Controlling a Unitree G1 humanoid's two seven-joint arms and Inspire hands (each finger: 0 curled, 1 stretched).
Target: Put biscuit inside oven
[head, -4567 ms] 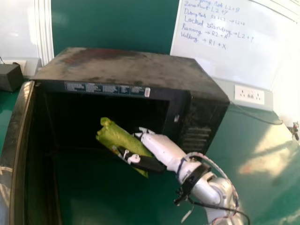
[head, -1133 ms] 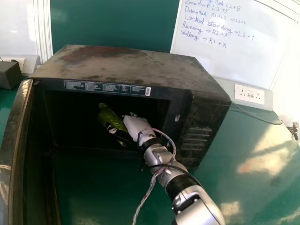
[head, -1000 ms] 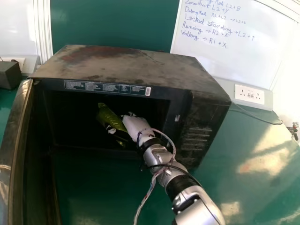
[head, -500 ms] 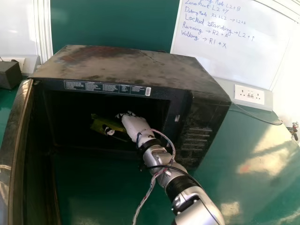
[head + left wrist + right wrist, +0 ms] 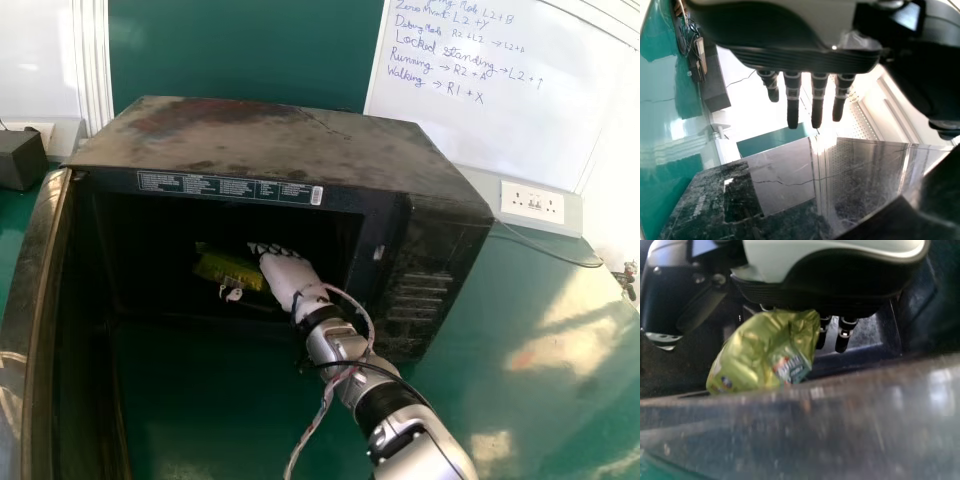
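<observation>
Comfortably between oven edges (image 5: 376, 280), packet (image 5: 232, 268)

Rear interior of the black, dust-stained metal oven (image 5: 270, 140): too dark for me to make out. Open black oven door (image 5: 35, 310): cut off by the head view's left and bottom edges. Crumpled green foil biscuit packet (image 5: 752, 352): one end hidden behind a blurred grey surface (image 5: 840, 430); print illegible. The packet partly hides the right hand's (image 5: 288, 277) fingers; contact indeterminable.
</observation>
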